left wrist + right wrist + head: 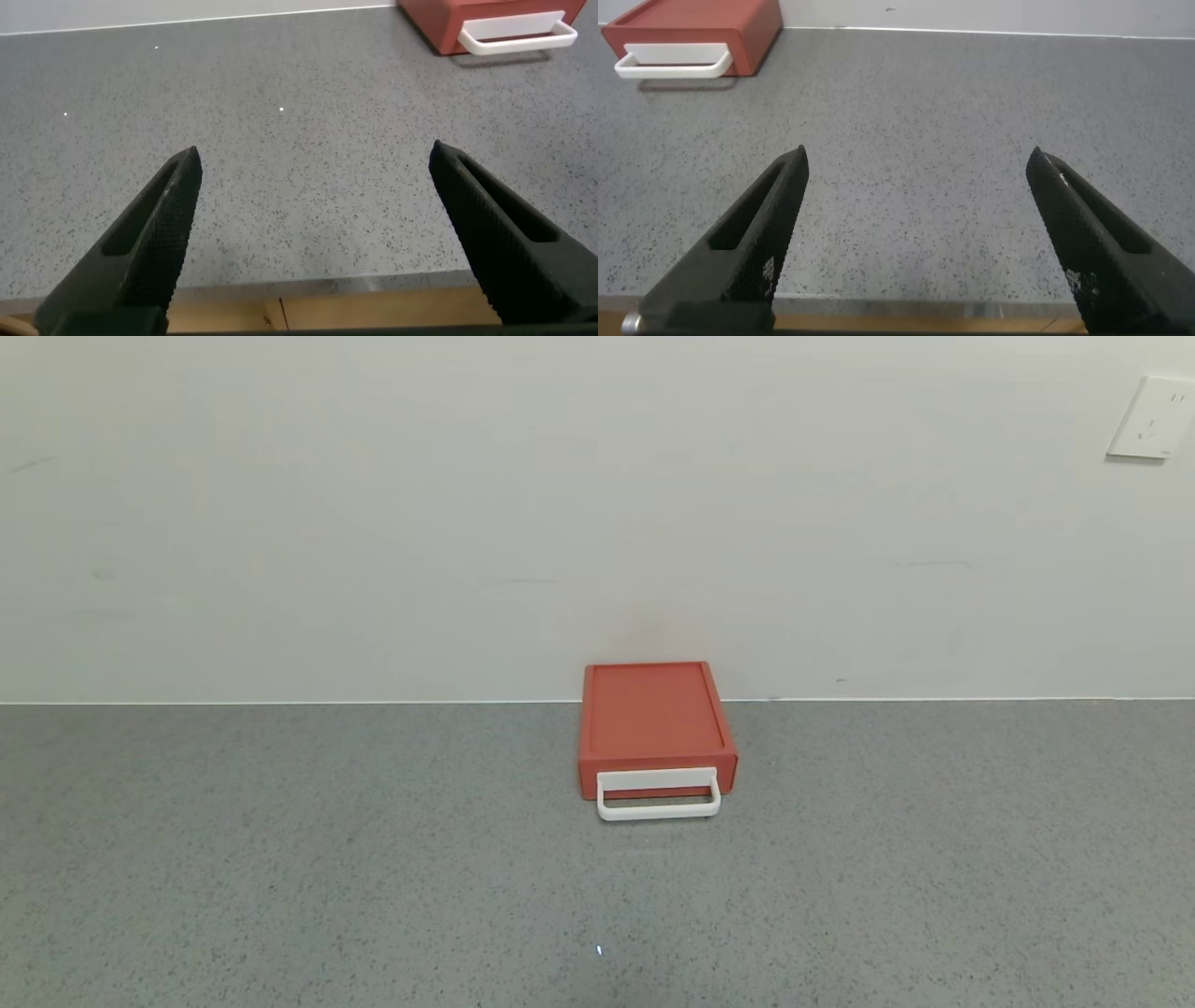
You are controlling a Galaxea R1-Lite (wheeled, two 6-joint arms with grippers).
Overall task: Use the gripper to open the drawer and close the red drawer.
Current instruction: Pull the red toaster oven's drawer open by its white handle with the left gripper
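Observation:
The orange-red drawer sits on the grey counter against the back wall, its drawer pushed in, with its white U-shaped handle facing me. It also shows in the left wrist view and the right wrist view. Neither arm shows in the head view. My left gripper is open and empty above the counter's front edge, far from the drawer. My right gripper is open and empty, also by the front edge.
The speckled grey counter runs wide on both sides of the drawer. A white wall stands behind it, with a socket plate at the upper right. A wooden cabinet front shows below the counter's edge.

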